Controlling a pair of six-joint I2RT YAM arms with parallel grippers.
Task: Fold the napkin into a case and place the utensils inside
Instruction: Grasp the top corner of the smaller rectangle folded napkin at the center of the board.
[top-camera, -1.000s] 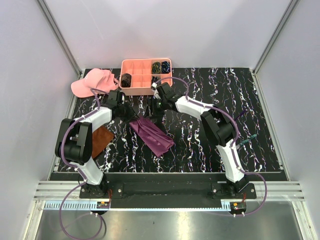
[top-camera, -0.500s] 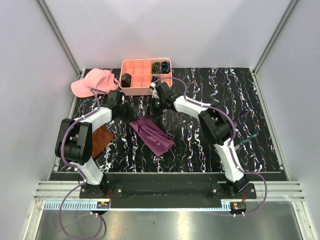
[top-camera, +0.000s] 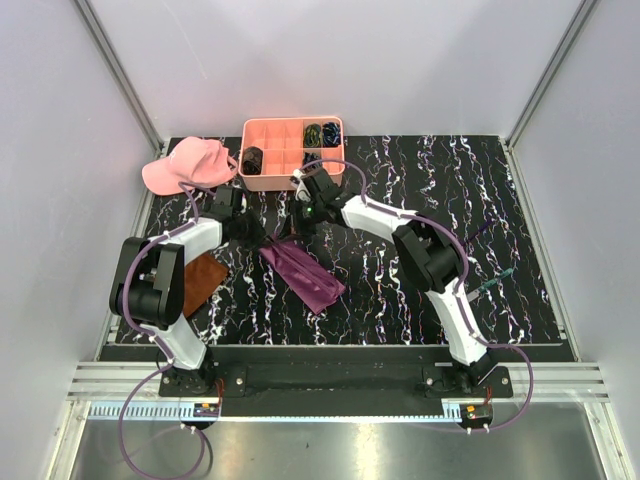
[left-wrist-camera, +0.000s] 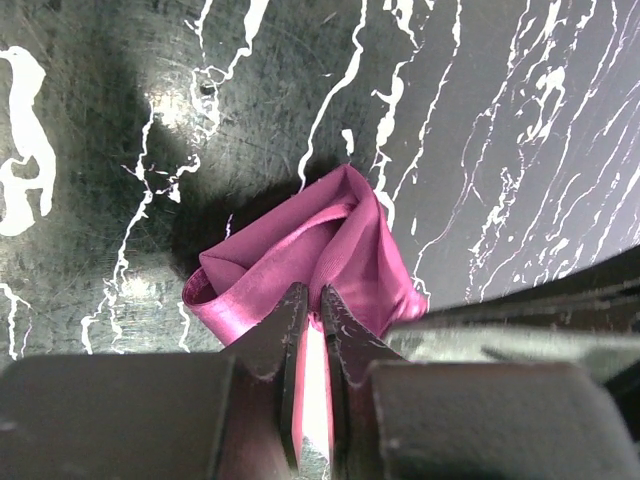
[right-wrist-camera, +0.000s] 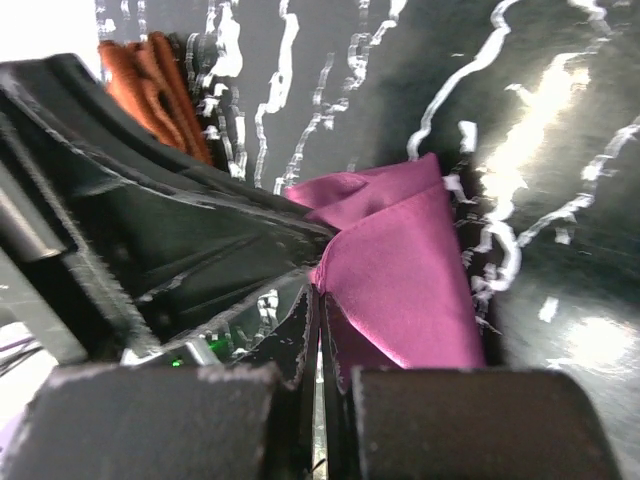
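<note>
**Desk:** What do the fingers show?

**Photographer:** The left gripper (left-wrist-camera: 312, 300) is clamped on a bunched fold of the napkin (left-wrist-camera: 320, 240), with magenta cloth showing in the slit between its tips. The right gripper (right-wrist-camera: 318, 305) is pressed fully together, and an edge of the same cloth is caught at its tips. The two work close together; the left one's dark body fills the left of the right wrist view.

**Desk:** And where does the cloth lie?

**Photographer:** Seen from above, it is a narrow folded band lying diagonally on the black, white-veined table (top-camera: 450, 200), between the two arms and left of centre. Both grippers meet at its far end, and its near end lies flat.

**Desk:** What surrounds it?

**Photographer:** A rust-brown cloth (top-camera: 203, 280) lies to its left beside the left arm, apart from it. A salmon compartment tray (top-camera: 290, 182) sits at the far edge behind the grippers and holds dark coiled bundles (top-camera: 252, 158). A pink cap (top-camera: 185, 165) is just beside it. Well to the right, by the right arm, lies a slim bluish-ended piece, perhaps a utensil (top-camera: 497, 282); it is too small to tell.
</note>
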